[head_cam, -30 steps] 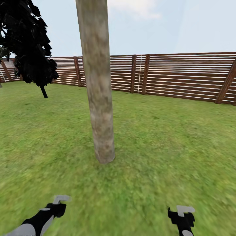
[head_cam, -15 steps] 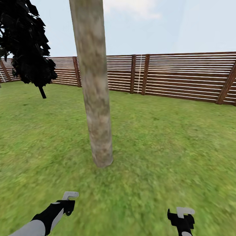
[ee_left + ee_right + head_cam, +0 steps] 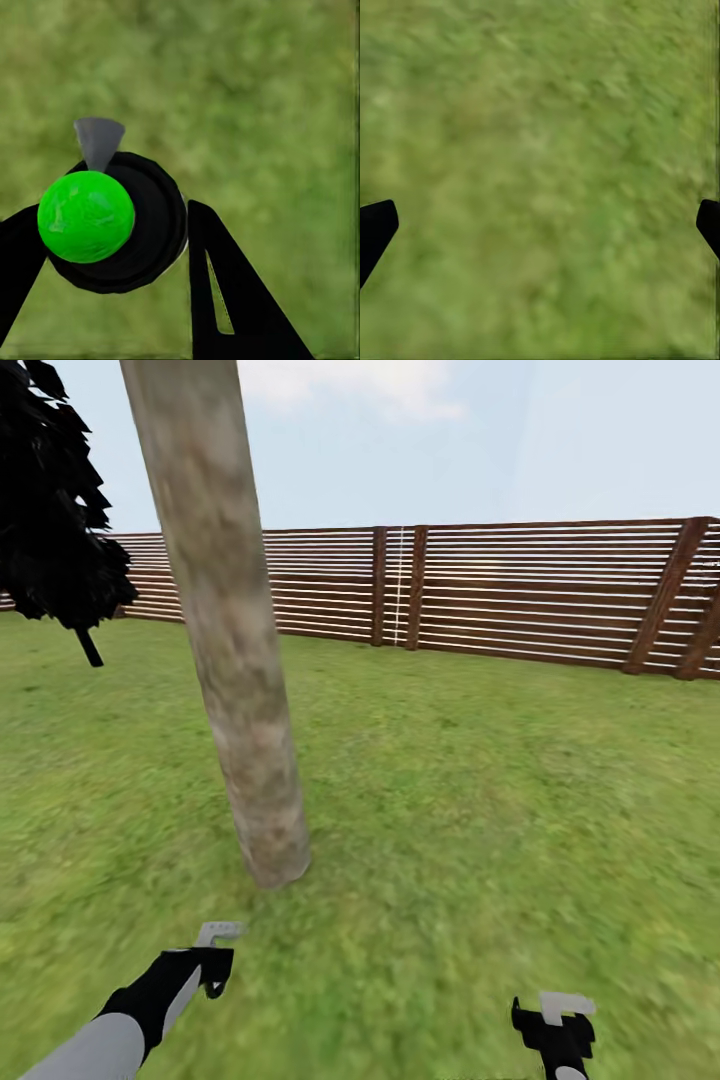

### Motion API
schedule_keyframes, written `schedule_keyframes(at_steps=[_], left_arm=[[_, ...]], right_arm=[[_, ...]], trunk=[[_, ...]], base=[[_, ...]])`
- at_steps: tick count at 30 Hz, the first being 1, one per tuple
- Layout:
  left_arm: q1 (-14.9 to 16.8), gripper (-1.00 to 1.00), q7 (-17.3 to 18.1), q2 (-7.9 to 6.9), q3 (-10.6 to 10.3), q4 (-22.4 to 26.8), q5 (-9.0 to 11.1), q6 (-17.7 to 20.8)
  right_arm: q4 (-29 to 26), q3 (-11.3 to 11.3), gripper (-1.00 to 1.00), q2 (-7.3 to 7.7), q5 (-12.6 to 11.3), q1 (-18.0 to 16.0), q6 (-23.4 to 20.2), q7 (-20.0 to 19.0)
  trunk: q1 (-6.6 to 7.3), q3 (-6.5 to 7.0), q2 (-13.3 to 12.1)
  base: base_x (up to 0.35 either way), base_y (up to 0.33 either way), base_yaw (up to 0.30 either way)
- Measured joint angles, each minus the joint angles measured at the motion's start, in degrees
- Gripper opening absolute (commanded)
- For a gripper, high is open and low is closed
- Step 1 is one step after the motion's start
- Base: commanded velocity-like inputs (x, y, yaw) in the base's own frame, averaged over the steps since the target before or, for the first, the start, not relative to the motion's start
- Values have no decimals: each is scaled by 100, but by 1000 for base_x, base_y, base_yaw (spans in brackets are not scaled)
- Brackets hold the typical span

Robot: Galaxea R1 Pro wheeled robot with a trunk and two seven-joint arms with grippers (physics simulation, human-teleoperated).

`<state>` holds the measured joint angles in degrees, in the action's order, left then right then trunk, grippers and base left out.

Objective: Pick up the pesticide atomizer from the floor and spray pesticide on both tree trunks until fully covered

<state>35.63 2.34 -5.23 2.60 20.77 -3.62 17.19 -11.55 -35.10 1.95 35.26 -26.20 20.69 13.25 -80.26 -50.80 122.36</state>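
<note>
Tree trunk (image 3: 235, 690) runs off the frame top, crown unseen; it stands on the grass (image 3: 480, 790) ahead of the left gripper (image 3: 112, 247). Left gripper pinches the atomizer (image 3: 120, 225): black body, bright green round top, grey nozzle. Right gripper (image 3: 540, 225) spread wide, holding nothing, over blurred grass.

Slatted brown fence (image 3: 520, 595) behind green lawn (image 3: 480, 790).

A black narrow cypress (image 3: 55, 510) stood at the far left of the head view, its thin dark stem (image 3: 89, 647) tilted. Pale blue sky (image 3: 560, 450) with a whitish cloud (image 3: 360, 385) lay above the boundary.
</note>
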Motion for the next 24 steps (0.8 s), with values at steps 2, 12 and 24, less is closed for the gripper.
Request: schedule_keyframes(at_steps=[2, 12, 24], left_arm=[[2, -100, 3, 3, 7, 196, -3, 192], [31, -100, 12, 11, 5, 928, 13, 319], [226, -100, 74, 253, -12, 989, 6, 784]], right_arm=[[0, 0, 100, 0, 0, 0, 0, 0], [2, 0, 100, -8, 7, -1, 0, 2], [2, 0, 100, -1, 26, -1, 3, -11]], trunk=[[0, 1, 0], [0, 0, 0], [3, 0, 0]], base=[[5, -10, -258], [0, -1, -93], [105, 0, 0]])
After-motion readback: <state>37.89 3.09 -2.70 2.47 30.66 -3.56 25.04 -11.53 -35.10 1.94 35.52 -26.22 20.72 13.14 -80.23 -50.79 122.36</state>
